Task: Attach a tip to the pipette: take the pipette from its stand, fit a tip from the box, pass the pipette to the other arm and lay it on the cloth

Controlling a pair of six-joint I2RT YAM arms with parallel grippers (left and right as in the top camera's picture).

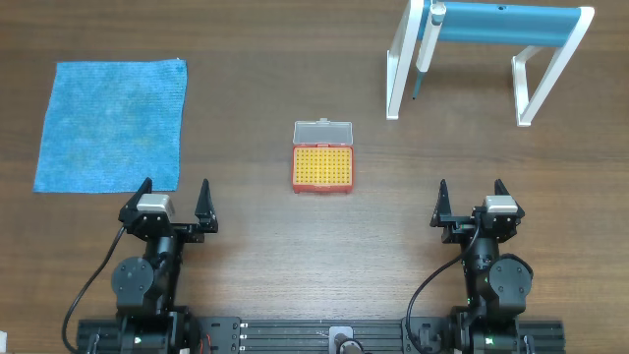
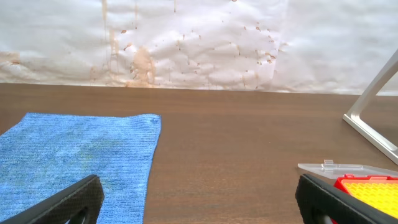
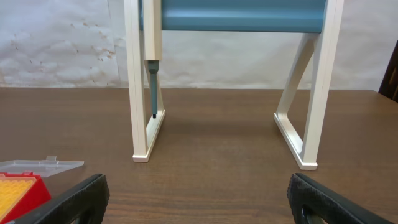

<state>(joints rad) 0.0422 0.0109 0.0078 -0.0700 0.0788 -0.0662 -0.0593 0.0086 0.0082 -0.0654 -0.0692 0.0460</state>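
Pipette [image 1: 426, 49] hangs upright at the left end of the white-and-blue stand [image 1: 501, 25] at the far right of the table [image 1: 295, 79] in the top view, so the first step is not yet done. The tip box [image 1: 322, 169] sits mid-table with its clear lid swung open and the yellow rack looks full. The blue cloth [image 1: 113, 126] lies flat at the far left with nothing on it. Both arms are folded near their bases, the left gripper [image 1: 175, 187] and the right gripper [image 1: 471, 189] each with fingers spread wide and holding nothing.

From the left wrist, the left gripper [image 2: 199, 205] is splayed open, with the cloth [image 2: 68, 155] ahead on one side and the tip box [image 2: 370, 186] on the other.

From the right wrist, the right gripper [image 3: 202, 202] is likewise wide apart and faces the stand [image 3: 236, 15]. The pipette [image 3: 152, 81] hangs beside one leg, its bare nozzle pointing down. The tip box [image 3: 15, 190] sits off to the side.

By my judgement, every step remains: taking, tipping, handover and laying down.
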